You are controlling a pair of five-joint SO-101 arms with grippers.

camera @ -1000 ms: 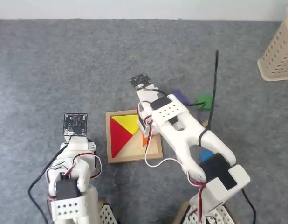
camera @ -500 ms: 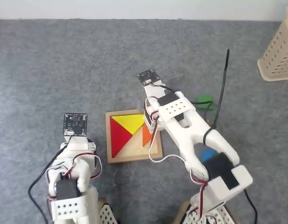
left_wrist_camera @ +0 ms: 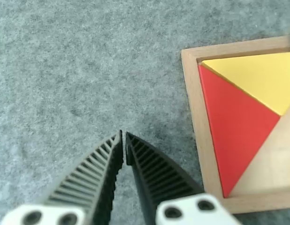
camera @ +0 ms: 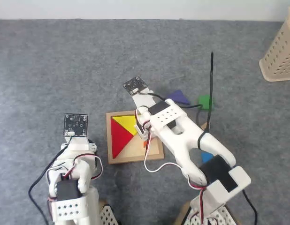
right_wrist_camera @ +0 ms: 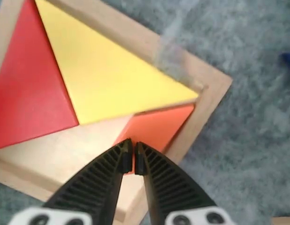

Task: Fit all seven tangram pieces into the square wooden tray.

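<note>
With our right hand closed and its tips at the orange parallelogram lying in the square wooden tray, we should nudge gently and low, seating it flush against the yellow triangle without tipping it.

Red, yellow, orange pieces in tray
</note>
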